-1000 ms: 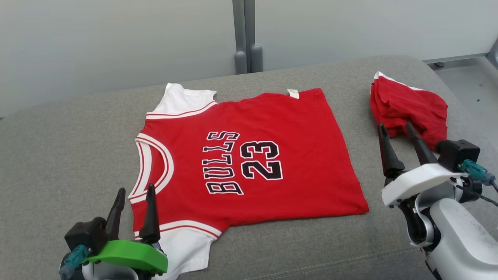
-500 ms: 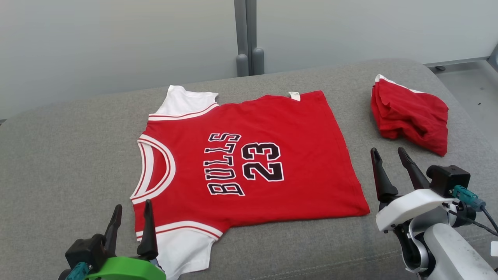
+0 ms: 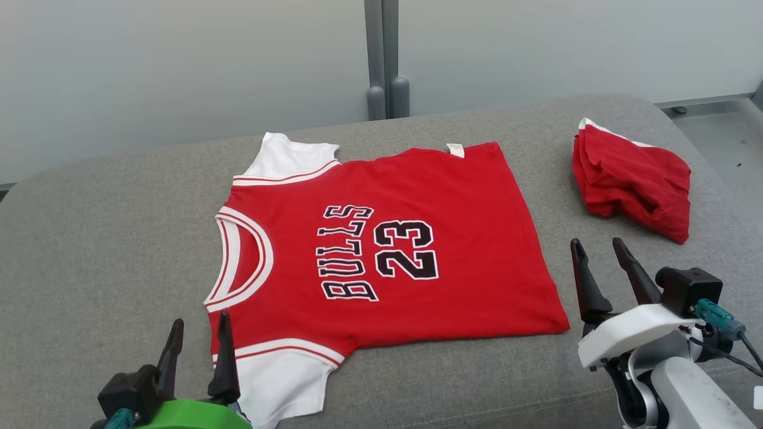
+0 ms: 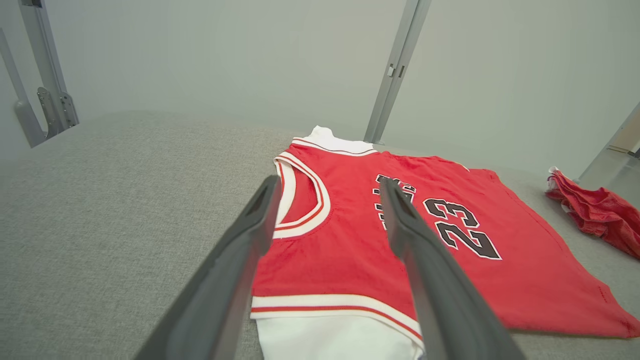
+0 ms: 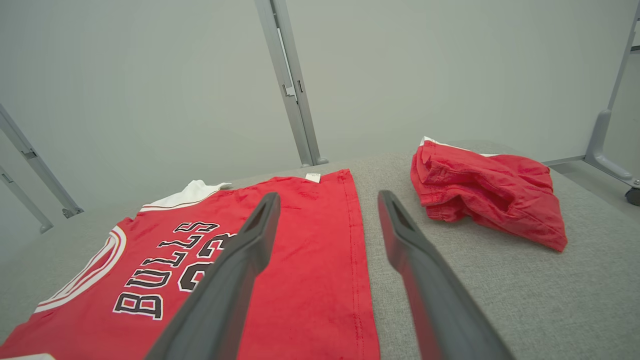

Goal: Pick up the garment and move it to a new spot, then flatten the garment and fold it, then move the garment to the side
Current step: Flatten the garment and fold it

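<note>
Withdrawn: right fingers (image 3: 585, 280), whose tips overlapped the near edge of the red bundle (image 3: 635, 179) a second ago, now stand apart from it, just off the hem corner of the jersey (image 3: 477, 238). Left fingers (image 3: 225, 357) have likewise sunk toward the lower edge of the head view, off the near sleeve. The picture as a whole has also slid a little, so part of this is camera.

- Fingers: both pairs spread wide, holding nothing and touching nothing.
- Jersey: flat on the grey cushion (image 3: 89, 238), print up, between the two pairs. Collar and sleeves lie at the left fingers' end, the hem at the right fingers' end, with a small label (image 3: 456, 149) at the far hem corner.
- Red bundle: crumpled, beyond and outward of the right fingers, well apart from the jersey.
- Reading: both arms appear to be backed off between steps. The jersey looks flattened but not yet folded, so the fold and the move aside remain.
- Not determinable: what garment the bundle is, or whether it is folded. Its far side is hidden.
- Cut off: the near white sleeve, partly behind the left fingers and clipped by the frame's bottom, and both arms beyond the wrists.
</note>
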Controlling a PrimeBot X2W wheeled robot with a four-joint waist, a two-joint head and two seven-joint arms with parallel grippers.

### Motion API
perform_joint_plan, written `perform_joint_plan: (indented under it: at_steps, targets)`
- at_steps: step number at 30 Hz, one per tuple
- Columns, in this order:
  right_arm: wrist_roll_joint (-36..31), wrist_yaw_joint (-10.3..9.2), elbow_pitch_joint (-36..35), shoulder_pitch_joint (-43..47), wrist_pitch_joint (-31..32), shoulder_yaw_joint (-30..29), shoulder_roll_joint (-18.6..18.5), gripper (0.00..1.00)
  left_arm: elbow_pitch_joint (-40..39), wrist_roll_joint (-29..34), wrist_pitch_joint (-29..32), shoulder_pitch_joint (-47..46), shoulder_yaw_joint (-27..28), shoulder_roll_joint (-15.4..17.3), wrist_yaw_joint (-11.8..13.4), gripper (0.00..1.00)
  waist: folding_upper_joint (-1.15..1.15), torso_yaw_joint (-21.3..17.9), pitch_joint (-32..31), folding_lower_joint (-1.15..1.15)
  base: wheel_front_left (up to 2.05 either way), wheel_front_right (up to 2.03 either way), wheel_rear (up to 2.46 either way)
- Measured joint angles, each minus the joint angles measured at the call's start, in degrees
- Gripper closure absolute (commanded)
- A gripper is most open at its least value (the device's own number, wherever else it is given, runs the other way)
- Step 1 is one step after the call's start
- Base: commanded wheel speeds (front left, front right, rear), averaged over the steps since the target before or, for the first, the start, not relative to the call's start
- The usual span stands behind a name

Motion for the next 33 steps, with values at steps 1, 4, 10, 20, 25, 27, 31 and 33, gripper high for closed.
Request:
perform_joint_plan:
  at_steps: [1,4,10,20,25,27,31,33]
  targets:
    - [-0.13,0.00,-0.10,0.14,0.00,-0.03,0.07,0.00,0.13,0.00,0.00,0.21,0.05,0.00,0.00,0.00,0.00,0.04,-0.03,0.00,0.00,0.00,0.00]
    - [-0.40,-0.01,-0.29,0.76,0.00,-0.13,0.26,0.00,1.60,-0.01,0.18,1.47,-0.01,-0.02,0.00,0.00,0.00,0.14,-0.09,0.00,0.00,0.00,0.00]
    - [-0.53,-0.42,-0.52,1.64,0.00,-0.31,0.31,0.00,6.13,-0.01,2.94,5.11,-1.45,0.20,0.18,0.00,0.00,0.23,-0.08,0.00,0.00,0.00,0.00]
    - [-0.83,-0.42,-0.91,2.13,0.00,-0.38,0.31,0.00,12.69,0.52,4.16,6.29,-3.77,1.98,-1.13,0.00,0.00,0.19,0.37,0.00,0.00,0.00,0.00]
    - [-0.90,-0.42,-1.29,2.13,0.00,0.09,0.32,0.00,15.81,0.52,4.64,6.27,-4.42,1.90,-1.89,0.00,0.00,-0.10,0.67,0.00,0.00,0.00,0.00]
    - [-0.90,-0.42,-1.41,2.13,0.00,0.13,0.32,0.00,16.52,0.52,4.63,6.06,-4.45,1.82,-2.09,0.00,0.00,-0.33,0.90,0.00,0.00,0.00,0.00]
    - [-1.00,-0.42,-1.48,2.13,0.01,0.11,0.23,0.00,17.78,0.51,4.54,5.11,-4.50,1.64,-2.65,0.00,0.00,-0.63,1.26,0.00,0.00,0.00,0.00]
    - [-1.01,-0.42,-1.52,2.13,0.01,0.07,0.23,0.00,18.71,0.52,4.53,4.44,-4.68,1.63,-2.82,0.00,0.00,-0.79,1.47,0.00,0.00,0.00,0.00]
